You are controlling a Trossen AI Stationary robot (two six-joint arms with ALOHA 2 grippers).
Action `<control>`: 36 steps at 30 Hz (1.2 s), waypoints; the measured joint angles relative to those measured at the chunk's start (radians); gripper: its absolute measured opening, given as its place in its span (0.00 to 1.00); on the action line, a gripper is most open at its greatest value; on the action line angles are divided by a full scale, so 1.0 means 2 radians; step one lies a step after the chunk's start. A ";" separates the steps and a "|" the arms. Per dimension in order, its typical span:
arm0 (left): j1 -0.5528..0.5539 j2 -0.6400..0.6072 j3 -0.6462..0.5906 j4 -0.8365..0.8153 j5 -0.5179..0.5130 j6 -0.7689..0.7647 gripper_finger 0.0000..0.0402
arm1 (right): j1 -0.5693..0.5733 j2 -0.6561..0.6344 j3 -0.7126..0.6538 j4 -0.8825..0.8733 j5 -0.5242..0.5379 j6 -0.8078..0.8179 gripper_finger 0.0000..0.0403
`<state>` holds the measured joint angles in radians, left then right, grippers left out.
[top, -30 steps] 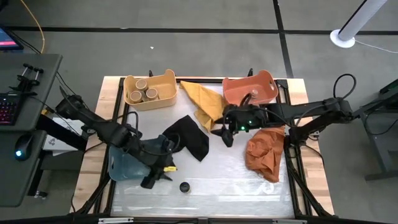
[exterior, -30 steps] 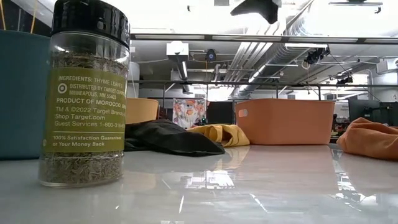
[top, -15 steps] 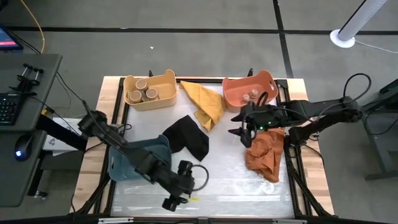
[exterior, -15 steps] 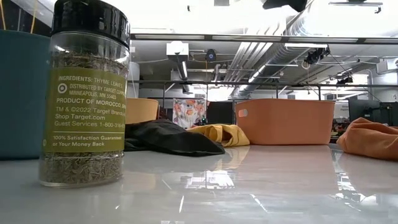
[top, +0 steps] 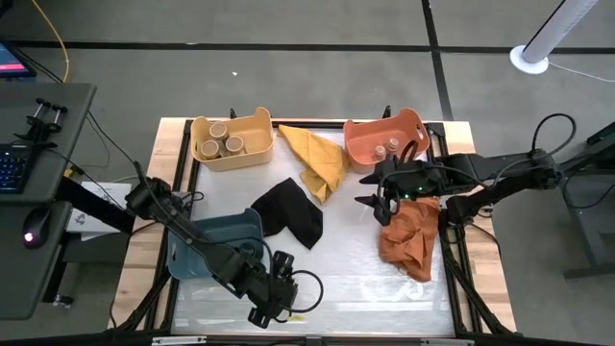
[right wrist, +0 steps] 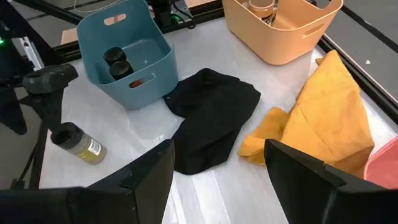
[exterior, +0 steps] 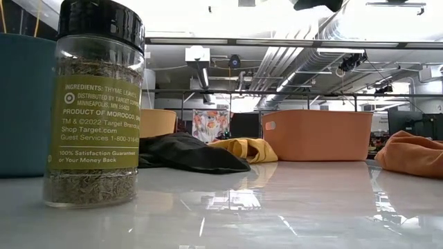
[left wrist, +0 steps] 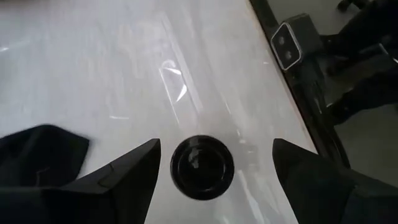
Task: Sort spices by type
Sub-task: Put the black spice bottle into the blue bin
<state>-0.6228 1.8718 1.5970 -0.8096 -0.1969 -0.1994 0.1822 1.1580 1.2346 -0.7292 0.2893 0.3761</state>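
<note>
Since a second ago the left arm has swung from beside the blue bin out to the front of the table, and the left gripper point(left wrist: 214, 163) now hangs directly over a black-topped jar point(left wrist: 202, 167), looking down on its lid. Its two fingers point(left wrist: 127, 168) stand spread wide, one on each side of the lid with clear space between them and the jar, so nothing is gripped. That jar stands upright on the white tabletop point(top: 365, 264), near the front edge; from table height it fills the near left of the scene point(exterior: 95, 104), full of dried green herb. Just behind the arm sits the blue bin point(top: 213, 235), with two more dark-lidded jars point(right wrist: 116, 62) inside it. Beside it lies a black cloth point(top: 291, 211). Farther back, the yellow bin point(top: 258, 125) holds three tan-topped jars point(top: 223, 140), and a yellow cloth point(top: 315, 156) is spread next to it. Over on the right, the right gripper point(top: 370, 204) waits with its fingers apart and empty, hovering between the orange bin point(top: 415, 125), where small brownish-topped jars point(top: 388, 148) sit, and a crumpled orange cloth point(top: 408, 238).
</note>
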 joint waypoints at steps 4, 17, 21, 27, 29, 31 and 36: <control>0.008 0.008 0.000 -0.001 0.014 -0.014 0.74 | 0.000 0.000 0.000 0.000 0.002 0.000 0.61; 0.017 0.040 0.000 -0.012 0.030 -0.017 0.74 | 0.000 0.000 0.000 -0.008 0.002 -0.002 0.61; 0.018 0.049 0.000 -0.032 0.036 -0.018 0.74 | 0.000 0.000 0.000 -0.008 0.002 -0.002 0.61; 0.018 0.060 0.000 -0.029 0.047 -0.017 0.74 | 0.000 0.000 0.000 -0.008 0.004 -0.005 0.61; 0.020 0.060 0.000 -0.025 0.043 -0.018 0.74 | 0.000 0.000 0.000 -0.008 0.009 -0.005 0.61; 0.020 0.059 0.000 -0.026 0.043 -0.018 0.74 | 0.000 0.000 0.000 -0.008 0.009 -0.005 0.61; 0.020 0.059 -0.006 -0.022 0.057 -0.017 0.72 | 0.000 0.000 0.000 -0.008 0.009 -0.005 0.61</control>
<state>-0.5819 1.9904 1.5848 -0.8533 -0.0830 -0.2341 0.1814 1.1590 1.2346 -0.7450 0.3080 0.3653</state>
